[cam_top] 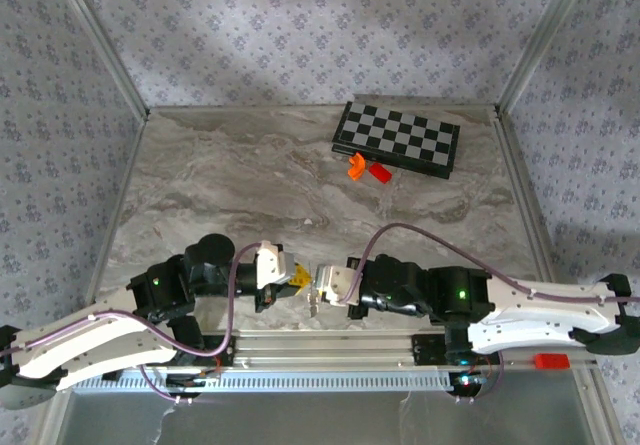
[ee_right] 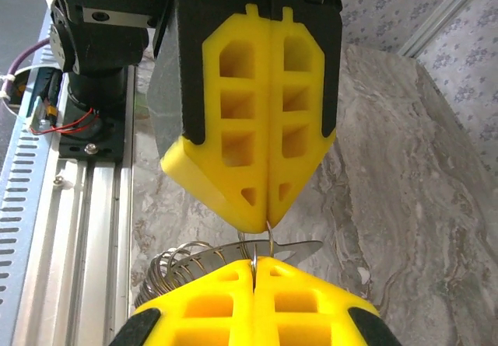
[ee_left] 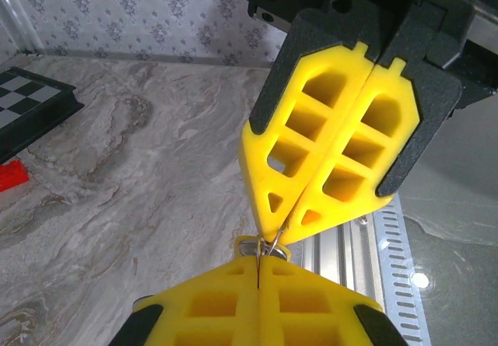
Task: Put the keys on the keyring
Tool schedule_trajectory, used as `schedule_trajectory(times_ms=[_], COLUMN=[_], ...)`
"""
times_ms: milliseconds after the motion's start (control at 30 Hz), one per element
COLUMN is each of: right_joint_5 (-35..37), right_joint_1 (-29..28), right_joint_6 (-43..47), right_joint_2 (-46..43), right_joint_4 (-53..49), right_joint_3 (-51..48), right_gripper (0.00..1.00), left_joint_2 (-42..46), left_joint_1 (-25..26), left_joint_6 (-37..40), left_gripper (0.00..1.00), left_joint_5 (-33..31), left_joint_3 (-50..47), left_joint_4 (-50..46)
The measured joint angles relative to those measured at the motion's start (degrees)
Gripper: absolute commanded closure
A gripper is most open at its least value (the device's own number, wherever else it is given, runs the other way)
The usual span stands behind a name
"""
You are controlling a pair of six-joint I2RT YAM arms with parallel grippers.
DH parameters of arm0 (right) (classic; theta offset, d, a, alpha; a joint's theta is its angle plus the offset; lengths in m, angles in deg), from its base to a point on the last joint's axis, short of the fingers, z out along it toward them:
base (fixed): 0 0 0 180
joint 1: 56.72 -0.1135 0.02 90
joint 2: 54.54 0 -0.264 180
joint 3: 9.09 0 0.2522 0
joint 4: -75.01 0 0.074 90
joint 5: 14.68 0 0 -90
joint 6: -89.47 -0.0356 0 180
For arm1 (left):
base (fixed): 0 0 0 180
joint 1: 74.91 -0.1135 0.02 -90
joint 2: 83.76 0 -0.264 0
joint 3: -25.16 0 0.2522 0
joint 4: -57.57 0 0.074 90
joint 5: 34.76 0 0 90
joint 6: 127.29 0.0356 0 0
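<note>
At the near edge, the right fingers [ee_right: 210,303], closed, seem to pinch the key [ee_right: 299,246]. The left fingers [ee_right: 233,152] meet them tip to tip, clamped on the keyring [ee_right: 180,259], likely steadying it for threading above the surface [cam_top: 250,185]. Far back lies a chessboard [cam_top: 398,140].

Grey floral wallpaper [cam_top: 300,25] surrounds a marble-patterned tabletop [cam_top: 250,175] under soft light.
</note>
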Motion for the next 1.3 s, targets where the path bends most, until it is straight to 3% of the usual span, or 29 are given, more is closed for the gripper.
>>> schedule_trajectory(times_ms=[500,933,1100,1300], right_joint_5=[4.3,5.6,5.0,4.2], right_joint_1=[-1.6,-2.4,-2.5,-2.6], right_joint_6=[1.2,0.8,-0.3,-2.1], right_joint_2=[-1.4,-2.0,-3.8,-7.9], right_joint_4=[2.9,3.4,3.4,5.2], right_joint_3=[-1.9,-2.3,-3.1,-4.2], right_gripper=[1.00,0.87,0.72,0.70], left_joint_2=[1.0,2.4,3.5,4.0], left_joint_1=[0.0,0.0,0.0,0.0], left_joint_6=[-0.5,-0.9,-1.0,-1.6], left_gripper=[1.00,1.00,1.00,1.00], left_joint_5=[-0.4,-0.4,-0.4,-0.4], left_joint_3=[-1.0,-1.4,-2.3,-3.8], left_joint_4=[3.2,5.7,7.1,10.8])
